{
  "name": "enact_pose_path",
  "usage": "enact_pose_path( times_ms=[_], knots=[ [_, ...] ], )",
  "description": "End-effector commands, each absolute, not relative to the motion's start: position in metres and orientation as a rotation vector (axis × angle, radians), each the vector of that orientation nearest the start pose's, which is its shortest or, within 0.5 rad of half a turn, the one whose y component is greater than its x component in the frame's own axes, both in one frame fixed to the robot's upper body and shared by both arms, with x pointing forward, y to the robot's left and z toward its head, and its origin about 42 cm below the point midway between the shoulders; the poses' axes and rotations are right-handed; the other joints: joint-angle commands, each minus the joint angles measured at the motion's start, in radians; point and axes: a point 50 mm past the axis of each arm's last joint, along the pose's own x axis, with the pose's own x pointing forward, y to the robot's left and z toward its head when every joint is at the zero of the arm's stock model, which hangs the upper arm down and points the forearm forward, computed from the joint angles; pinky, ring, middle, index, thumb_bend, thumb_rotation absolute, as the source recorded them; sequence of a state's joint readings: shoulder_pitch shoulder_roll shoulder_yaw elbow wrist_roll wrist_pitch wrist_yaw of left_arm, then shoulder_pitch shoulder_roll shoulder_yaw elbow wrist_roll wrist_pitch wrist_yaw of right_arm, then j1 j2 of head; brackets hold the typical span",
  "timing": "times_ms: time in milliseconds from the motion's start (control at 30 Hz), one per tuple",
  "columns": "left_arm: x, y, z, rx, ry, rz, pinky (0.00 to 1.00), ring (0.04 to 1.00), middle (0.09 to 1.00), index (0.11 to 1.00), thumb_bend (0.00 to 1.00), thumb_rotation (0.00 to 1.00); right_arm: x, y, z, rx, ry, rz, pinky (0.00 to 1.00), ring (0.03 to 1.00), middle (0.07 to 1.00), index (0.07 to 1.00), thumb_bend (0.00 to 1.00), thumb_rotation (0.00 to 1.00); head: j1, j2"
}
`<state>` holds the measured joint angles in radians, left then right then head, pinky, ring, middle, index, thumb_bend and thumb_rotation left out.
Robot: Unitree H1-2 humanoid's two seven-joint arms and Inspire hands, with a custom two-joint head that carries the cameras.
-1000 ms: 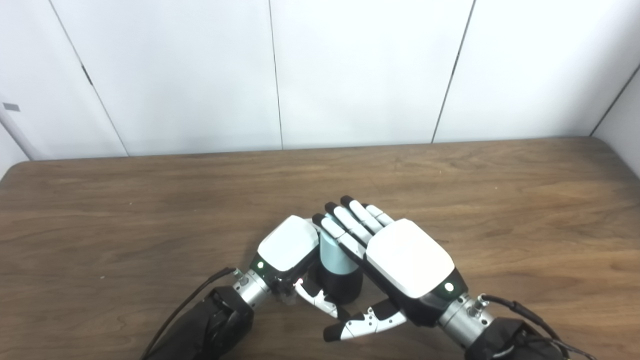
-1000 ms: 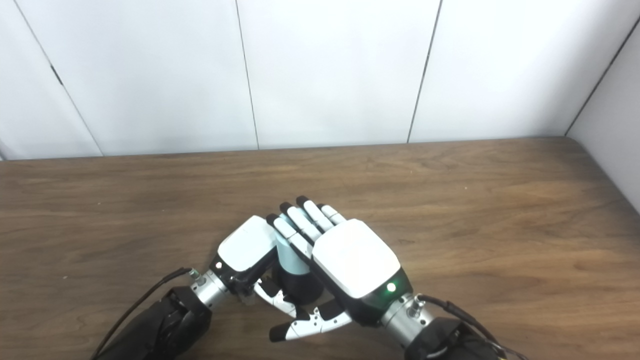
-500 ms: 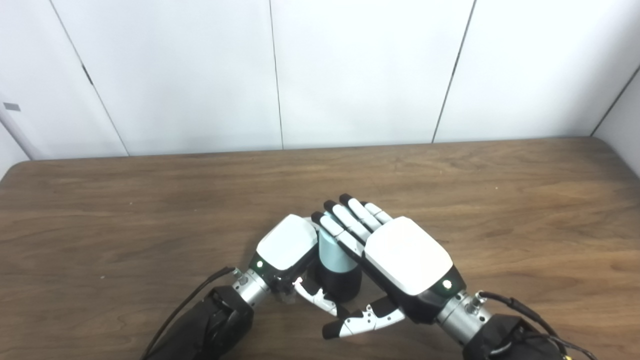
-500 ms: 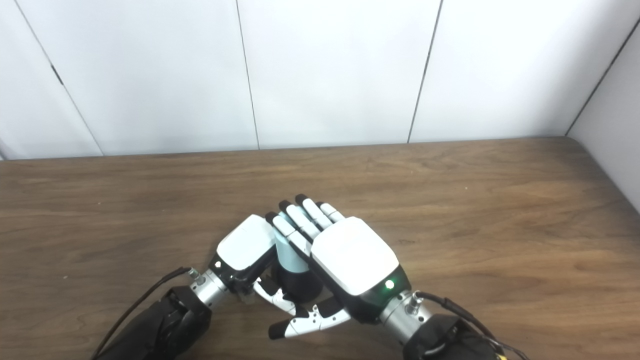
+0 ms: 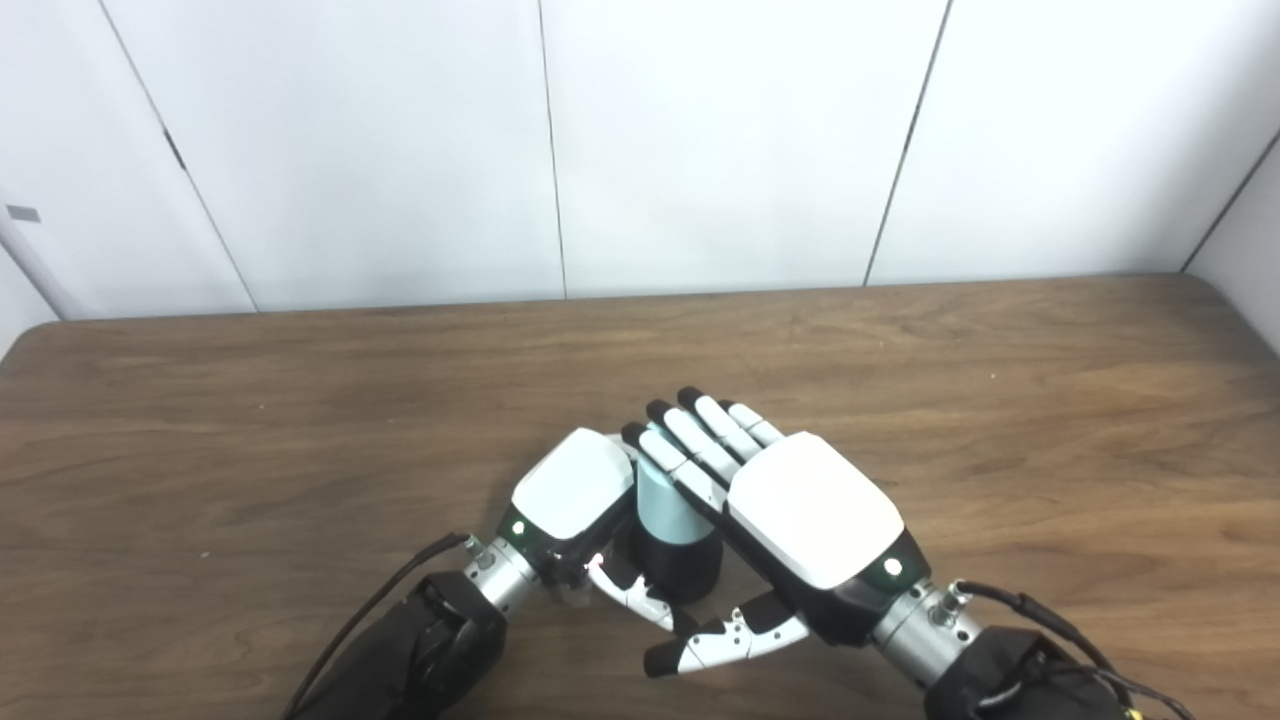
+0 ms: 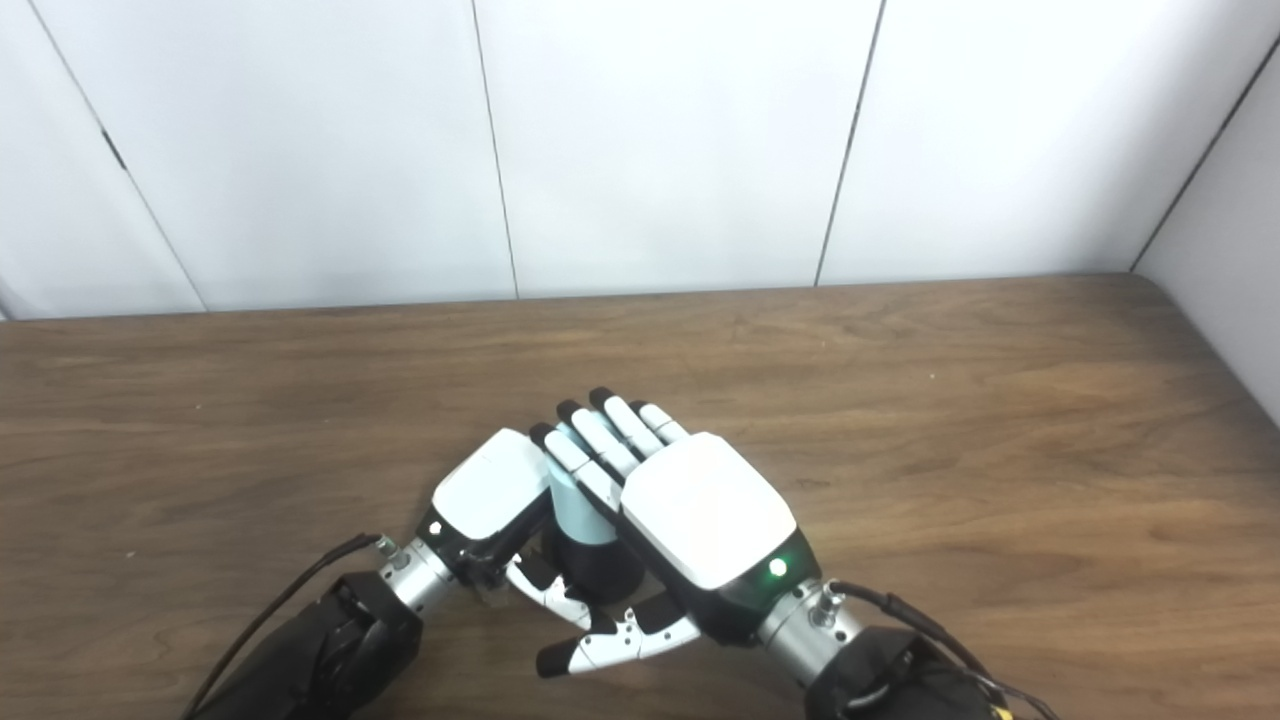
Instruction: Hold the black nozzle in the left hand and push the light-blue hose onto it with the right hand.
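Observation:
The black nozzle (image 5: pixel 692 577) stands upright on the wooden table (image 5: pixel 1000 400) near its front edge. The light-blue hose (image 5: pixel 660 510) sits on top of it as a short upright tube. My left hand (image 5: pixel 575 490) is shut on the nozzle from the left; its thumb lies across the black base and its fingers are hidden behind. My right hand (image 5: pixel 800 510) is open, with straight fingers laid flat over the top end of the hose and the thumb spread out low in front. The hose's top is covered by those fingers.
Bare wooden tabletop stretches to the left, right and back of the hands. White wall panels (image 5: pixel 720 140) rise behind the table's far edge. Black cables run from both wrists near the picture's bottom.
My right hand has shifted very slightly up and left over the hose. The left hand, nozzle and hose have shifted very slightly the same way.

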<state>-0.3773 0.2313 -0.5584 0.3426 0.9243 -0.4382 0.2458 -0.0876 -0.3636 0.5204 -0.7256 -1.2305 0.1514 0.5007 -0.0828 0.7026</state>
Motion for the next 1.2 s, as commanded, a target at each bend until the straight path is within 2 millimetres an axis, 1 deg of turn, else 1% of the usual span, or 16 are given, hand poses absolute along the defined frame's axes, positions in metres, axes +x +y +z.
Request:
enact_pose_path(
  times_ms=[0, 667, 933, 1167],
  knots=[
    [0.2457, 0.0915, 0.0041, 0.862, -0.410, -0.705, 0.61, 0.445, 0.467, 0.516, 0.50, 0.00, 0.1963, -0.1725, 0.1256, -1.571, 0.134, 1.135, 0.95, 1.000, 1.000, 0.978, 0.75, 1.00, -0.001, 0.001],
    [0.2466, 0.0920, 0.0051, 0.867, -0.411, -0.708, 0.61, 0.452, 0.468, 0.510, 0.50, 0.00, 0.1948, -0.1730, 0.1252, -1.563, 0.143, 1.134, 0.95, 1.000, 1.000, 0.990, 0.76, 1.00, -0.002, 0.003],
    [0.2488, 0.0900, 0.0060, 0.869, -0.411, -0.711, 0.61, 0.449, 0.469, 0.512, 0.50, 0.00, 0.1983, -0.1744, 0.1242, -1.562, 0.163, 1.143, 0.97, 1.000, 1.000, 0.996, 0.76, 1.00, 0.000, 0.001],
    [0.2504, 0.0886, 0.0069, 0.860, -0.414, -0.704, 0.61, 0.442, 0.471, 0.516, 0.50, 0.00, 0.2013, -0.1764, 0.1232, -1.551, 0.166, 1.135, 0.96, 1.000, 1.000, 0.979, 0.76, 1.00, -0.005, 0.002]
  ],
)
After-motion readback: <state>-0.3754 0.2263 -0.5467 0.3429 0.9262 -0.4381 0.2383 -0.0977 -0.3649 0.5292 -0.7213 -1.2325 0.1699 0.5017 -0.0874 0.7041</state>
